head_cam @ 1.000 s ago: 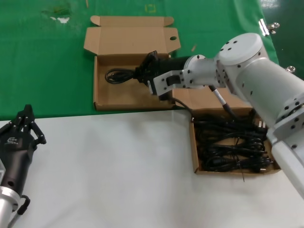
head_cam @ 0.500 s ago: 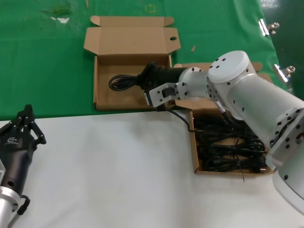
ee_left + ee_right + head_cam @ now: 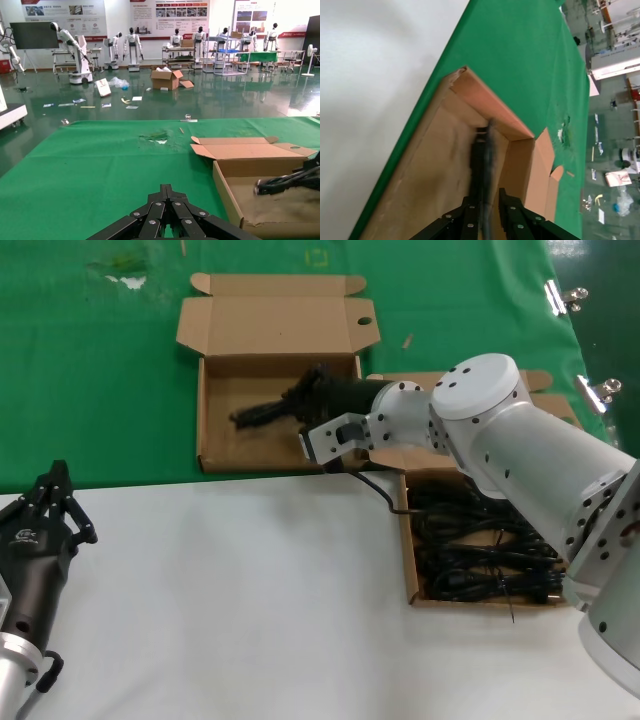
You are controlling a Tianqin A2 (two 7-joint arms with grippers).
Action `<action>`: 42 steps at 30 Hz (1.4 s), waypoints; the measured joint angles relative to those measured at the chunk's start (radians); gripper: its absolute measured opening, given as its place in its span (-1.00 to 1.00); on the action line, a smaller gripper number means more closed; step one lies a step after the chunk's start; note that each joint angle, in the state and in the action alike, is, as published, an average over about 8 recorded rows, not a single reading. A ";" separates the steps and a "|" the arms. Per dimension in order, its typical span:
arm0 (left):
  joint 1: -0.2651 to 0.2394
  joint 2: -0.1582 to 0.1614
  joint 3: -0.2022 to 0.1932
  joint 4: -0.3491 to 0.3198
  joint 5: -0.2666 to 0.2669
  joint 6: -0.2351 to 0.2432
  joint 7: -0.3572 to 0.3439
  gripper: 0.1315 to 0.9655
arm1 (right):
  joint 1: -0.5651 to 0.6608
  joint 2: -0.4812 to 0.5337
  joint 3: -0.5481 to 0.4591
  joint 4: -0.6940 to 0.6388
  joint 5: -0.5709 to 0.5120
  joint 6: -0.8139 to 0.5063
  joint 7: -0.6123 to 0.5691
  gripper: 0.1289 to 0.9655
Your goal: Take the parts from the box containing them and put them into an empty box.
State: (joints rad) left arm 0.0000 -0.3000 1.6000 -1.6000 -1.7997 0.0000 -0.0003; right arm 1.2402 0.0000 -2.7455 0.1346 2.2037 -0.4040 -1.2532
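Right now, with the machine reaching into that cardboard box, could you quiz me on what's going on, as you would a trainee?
1. True or false: the right gripper holds a power cord over the open box on the green cloth.
2. Where is the left gripper?
A. inside the full box
B. over the white table, away from both boxes
C. on the box lid
3. Fill in: the remaining power cords lie in the box on the robot's ____ side.

Key:
1. True. The right wrist view shows the cord between the gripper's fingers.
2. B. It holds nothing.
3. Right.
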 joint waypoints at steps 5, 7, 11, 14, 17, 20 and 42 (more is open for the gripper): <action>0.000 0.000 0.000 0.000 0.000 0.000 0.000 -0.98 | 0.002 0.000 -0.005 0.014 0.024 0.008 -0.015 -0.79; 0.000 0.000 0.000 0.000 0.000 0.000 0.000 -0.98 | 0.002 0.000 -0.006 0.020 0.031 0.010 -0.020 -0.79; 0.000 0.000 0.000 0.000 0.000 0.000 0.000 -0.98 | 0.005 0.000 -0.007 0.027 0.039 0.010 -0.026 -0.69; 0.000 0.000 0.000 0.000 0.000 0.000 0.000 -0.98 | 0.008 0.000 -0.007 0.030 0.042 0.009 -0.028 -0.59; 0.000 0.000 0.000 0.000 0.000 0.000 0.000 -0.98 | 0.013 0.000 -0.007 0.029 0.047 0.003 -0.030 -0.52; 0.000 0.000 0.000 0.000 0.000 0.000 0.000 -0.98 | 0.020 0.000 -0.007 0.023 0.058 -0.009 -0.034 -0.36; 0.000 0.000 0.000 0.000 0.000 0.000 0.000 -0.98 | 0.035 0.083 0.394 -0.036 -0.021 -0.211 -0.133 0.71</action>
State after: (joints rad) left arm 0.0000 -0.3000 1.6000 -1.6000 -1.7997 0.0000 -0.0003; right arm 1.2754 0.0826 -2.3516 0.0982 2.1822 -0.6155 -1.3862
